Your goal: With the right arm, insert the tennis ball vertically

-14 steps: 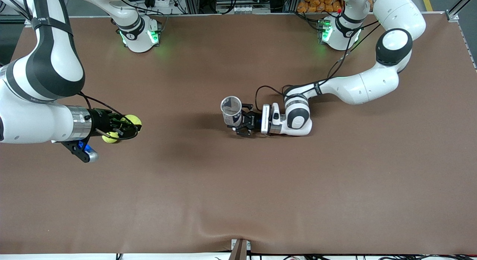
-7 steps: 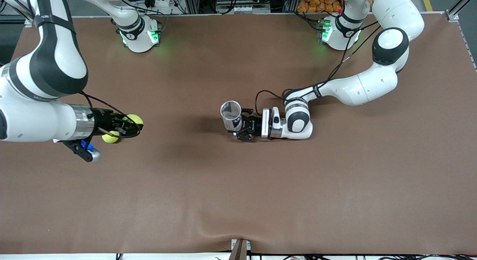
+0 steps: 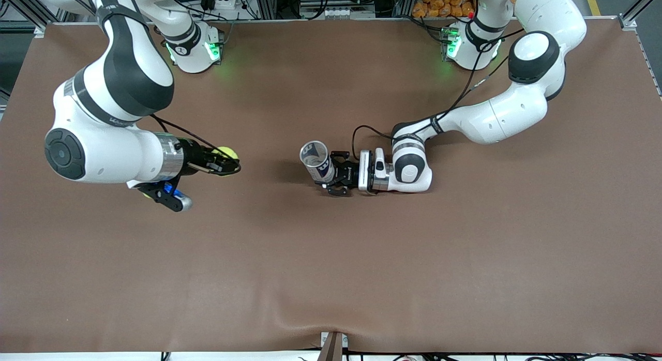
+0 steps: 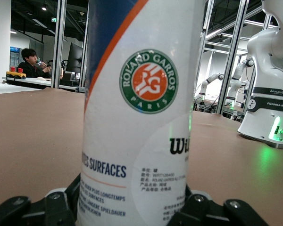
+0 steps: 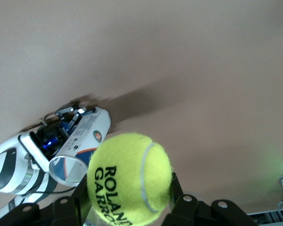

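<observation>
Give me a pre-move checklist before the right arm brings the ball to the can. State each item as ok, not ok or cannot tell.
1. Ball held: ok. The right gripper is shut on the tennis ball.
2. Can held: ok. The left gripper is shut on the can low on its body.
3. Can mouth open: ok. The front view shows no lid on the rim.
4. Can upright: ok. It stands on the table, leaning little if at all.
5. Ball over the mouth: not ok. It is over bare table toward the right arm's end, clear of the can.
6. Room inside the can: cannot tell. Its inside does not show clearly.
</observation>
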